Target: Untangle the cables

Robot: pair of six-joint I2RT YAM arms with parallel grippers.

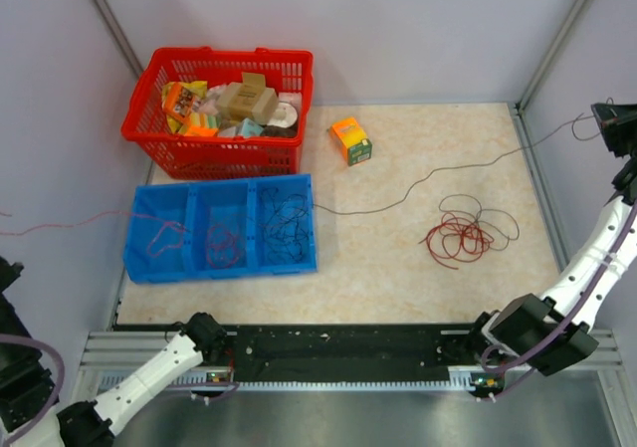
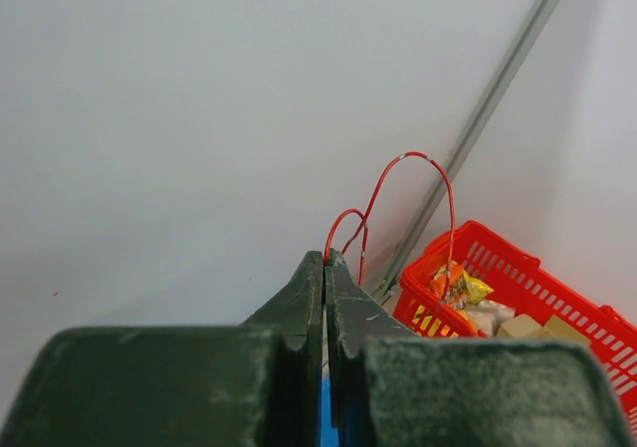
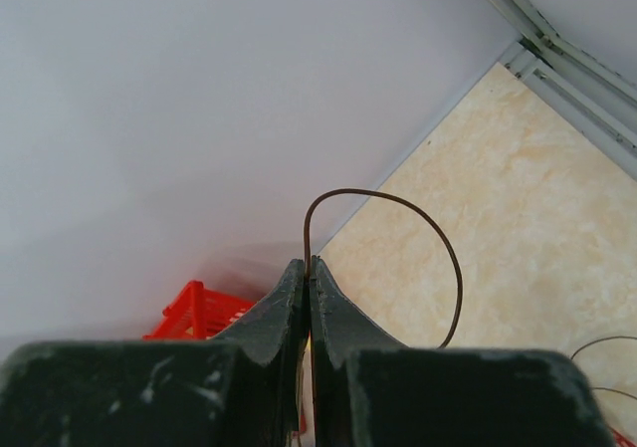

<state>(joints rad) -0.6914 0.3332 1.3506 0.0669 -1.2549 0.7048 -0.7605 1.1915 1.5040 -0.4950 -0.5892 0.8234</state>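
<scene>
Left hand (image 2: 325,258): I have it clamped on a red cable (image 2: 398,183), raised far out to my left.
Right hand (image 3: 308,265): pinched on a dark cable (image 3: 398,208), high at far right.
Dark cable axis: runs leftward across the counter (image 1: 398,268) toward the blue bin (image 1: 221,230).
Remaining tangle (image 1: 466,233): on the counter, nearer my right hand.

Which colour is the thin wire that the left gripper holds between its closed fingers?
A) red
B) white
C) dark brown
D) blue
A: in the left wrist view, the left gripper is shut on a thin red wire that loops up from its fingertips.
</scene>
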